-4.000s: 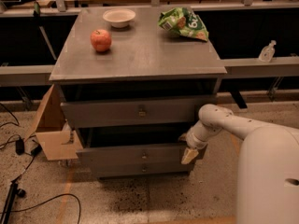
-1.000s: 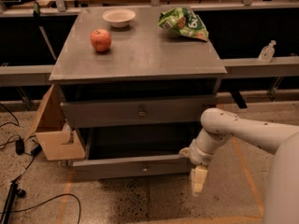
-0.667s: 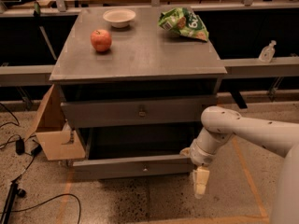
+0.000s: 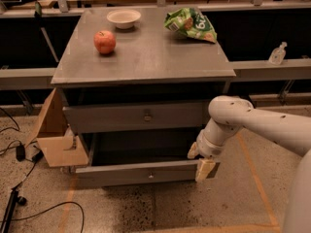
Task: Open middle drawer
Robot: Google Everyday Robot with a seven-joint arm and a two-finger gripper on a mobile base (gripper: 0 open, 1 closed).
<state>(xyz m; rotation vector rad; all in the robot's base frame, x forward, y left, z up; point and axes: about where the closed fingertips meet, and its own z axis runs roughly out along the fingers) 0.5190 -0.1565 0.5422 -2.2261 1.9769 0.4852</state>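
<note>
The middle drawer [image 4: 131, 173] stands pulled out toward the near side below the top drawer [image 4: 121, 117], with the gripper [image 4: 201, 163] at its front's right end, its grip impossible to tell, an apple [image 4: 105, 41], bowl [image 4: 124, 18] and bag [image 4: 190, 24] on the cabinet top [image 4: 155, 57], and a box [image 4: 56, 142] at left.

Warm, dim light falls from above, leaving a soft sheen on the grey cabinet top [image 4: 146, 57] and deep shadow inside the open middle drawer [image 4: 121, 174], at whose right end the pale gripper [image 4: 204, 167] catches the light against the dusky floor [image 4: 160, 208]
</note>
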